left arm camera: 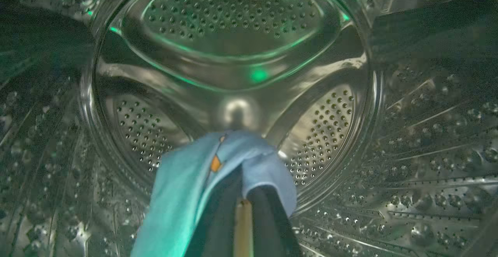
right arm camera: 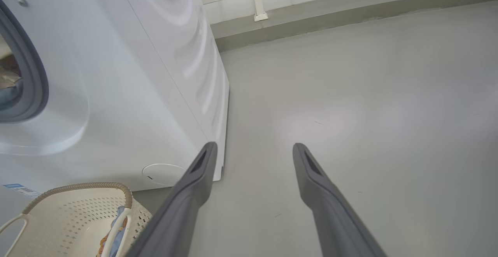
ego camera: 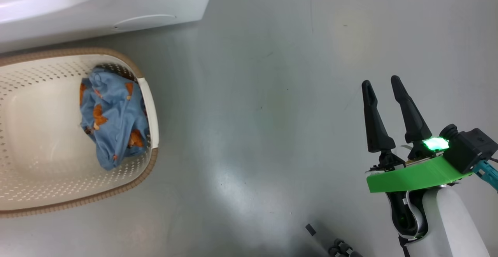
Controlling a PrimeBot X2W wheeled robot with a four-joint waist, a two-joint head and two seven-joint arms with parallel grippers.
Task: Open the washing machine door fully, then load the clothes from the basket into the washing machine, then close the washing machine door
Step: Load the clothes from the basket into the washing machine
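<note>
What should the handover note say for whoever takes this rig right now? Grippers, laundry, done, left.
Left gripper: shut on a light blue printed fabric piece, deep inside the perforated steel drum of the big white front-loading washing machine.
Right gripper: open, empty, over the grey floor.
Cream-white perforated plastic basket with brown rim: on the floor before the machine, holding a bundle of light blue animal-print cloth.
Done: machine's mouth uncovered, loading under way.
Left: release this piece, load the bundle, close the door.
</note>
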